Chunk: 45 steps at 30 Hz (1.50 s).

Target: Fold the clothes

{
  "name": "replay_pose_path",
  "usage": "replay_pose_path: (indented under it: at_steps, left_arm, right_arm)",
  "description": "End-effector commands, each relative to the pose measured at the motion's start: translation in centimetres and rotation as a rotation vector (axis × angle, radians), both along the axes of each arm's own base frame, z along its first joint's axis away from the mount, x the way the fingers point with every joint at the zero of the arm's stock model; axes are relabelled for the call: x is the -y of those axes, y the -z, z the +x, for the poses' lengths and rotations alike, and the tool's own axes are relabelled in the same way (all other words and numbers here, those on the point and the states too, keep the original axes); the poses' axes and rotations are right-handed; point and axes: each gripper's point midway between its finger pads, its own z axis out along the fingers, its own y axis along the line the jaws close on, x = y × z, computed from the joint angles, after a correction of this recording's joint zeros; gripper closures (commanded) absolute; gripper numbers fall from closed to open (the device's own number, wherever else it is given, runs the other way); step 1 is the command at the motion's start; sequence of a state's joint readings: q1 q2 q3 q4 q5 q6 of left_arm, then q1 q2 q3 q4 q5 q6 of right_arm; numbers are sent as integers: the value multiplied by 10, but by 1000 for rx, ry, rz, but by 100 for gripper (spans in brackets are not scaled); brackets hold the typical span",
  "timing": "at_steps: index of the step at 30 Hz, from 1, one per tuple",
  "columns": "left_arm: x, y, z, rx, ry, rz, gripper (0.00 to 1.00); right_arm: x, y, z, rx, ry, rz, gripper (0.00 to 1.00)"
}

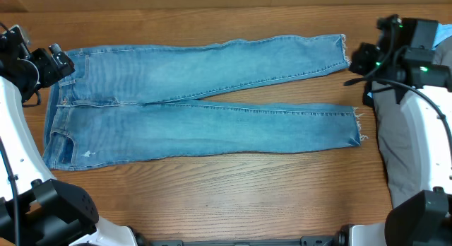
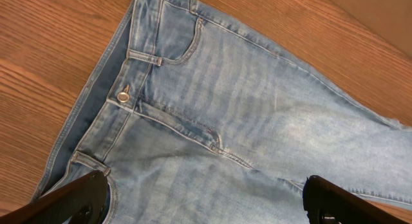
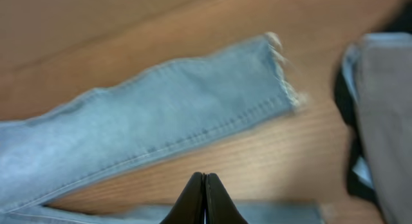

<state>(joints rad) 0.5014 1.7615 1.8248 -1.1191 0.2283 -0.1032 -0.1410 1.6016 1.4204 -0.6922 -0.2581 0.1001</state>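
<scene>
Wooden table (image 1: 233, 189), overhead and wrist views. At left, the left gripper (image 2: 205, 182) stands spread to its widest above the waistband (image 2: 135, 40) end of the light-blue jeans (image 1: 212, 126), holding nothing. The jeans lie flat, front up, waistband to the left and both legs running right. The right gripper (image 3: 205, 179) is pressed closed and empty near the frayed hem of the far leg. Grey trousers (image 1: 399, 147) are heaped at the far right edge.

Probably a robotics lab bench: wood-grain table (image 1: 212, 196), 2 white cabled arms (image 1: 15, 126) at its ends.
</scene>
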Motion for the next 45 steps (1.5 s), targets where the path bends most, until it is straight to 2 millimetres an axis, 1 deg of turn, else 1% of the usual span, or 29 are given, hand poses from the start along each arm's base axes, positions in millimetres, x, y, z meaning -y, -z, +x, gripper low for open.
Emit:
replay_pose_path:
  at_steps: [1, 3, 4, 5, 7, 8, 10, 11, 14, 16, 19, 21, 22, 26, 28, 32, 34, 38, 40, 41, 42, 45]
  left_arm:
    - [1, 0, 1, 1, -12, -9, 0]
    - [1, 0, 1, 1, -11, -10, 0]
    - [1, 0, 1, 1, -11, -10, 0]
    - [1, 0, 1, 1, -11, -10, 0]
    - [1, 0, 1, 1, -11, -10, 0]
    - [1, 0, 1, 1, -11, -10, 0]
    - [1, 0, 1, 1, -11, -10, 0]
    - [1, 0, 1, 1, -11, -10, 0]
    - [1, 0, 1, 1, -11, -10, 0]
    - [1, 0, 1, 1, -11, -10, 0]
    - [1, 0, 1, 1, -11, -10, 0]
    - [1, 0, 1, 1, -11, -10, 0]
    - [1, 0, 1, 1, -11, -10, 0]
    - [1, 0, 1, 1, -11, -10, 0]
    - [1, 0, 1, 1, -11, -10, 0]
    - [1, 0, 1, 1, -11, -10, 0]
    - [1, 0, 1, 1, -11, -10, 0]
    - [1, 0, 1, 1, -12, -9, 0]
    - [1, 0, 1, 1, -11, -10, 0]
    - [1, 0, 1, 1, -11, -10, 0]
    - [1, 0, 1, 1, -11, -10, 0]
    - [1, 0, 1, 1, -11, -10, 0]
  right_arm:
    - [-26, 5, 26, 64, -82, -31, 96]
    - [-26, 21, 43, 68, -57, -83, 96]
    - [-23, 35, 53, 60, -35, -115, 96]
    - [-19, 54, 63, 45, -15, -143, 96]
    - [-16, 87, 75, 12, -4, -159, 96]
    - [-16, 108, 80, -13, -4, -159, 96]
    - [-16, 144, 85, -60, -8, -158, 96]
    - [-16, 157, 86, -76, -9, -158, 96]
    - [-9, 191, 85, -127, 12, -186, 96]
    - [-4, 203, 83, -152, 29, -209, 96]
    - [6, 205, 82, -163, 59, -251, 96]
    - [6, 206, 80, -167, 24, -280, 96]
    - [6, 203, 83, -155, 11, -292, 96]
    - [6, 182, 98, -107, 8, -301, 96]
    - [6, 176, 100, -109, -11, -317, 96]
    - [6, 171, 102, -112, -69, -361, 95]
    - [7, 170, 105, -94, -67, -364, 96]
    - [9, 165, 113, -57, -53, -363, 96]
    - [9, 170, 115, -57, -53, -363, 96]
    - [9, 177, 114, -69, -55, -362, 96]
    - [9, 190, 112, -95, -58, -358, 96]
    - [9, 218, 102, -163, -69, -353, 96]
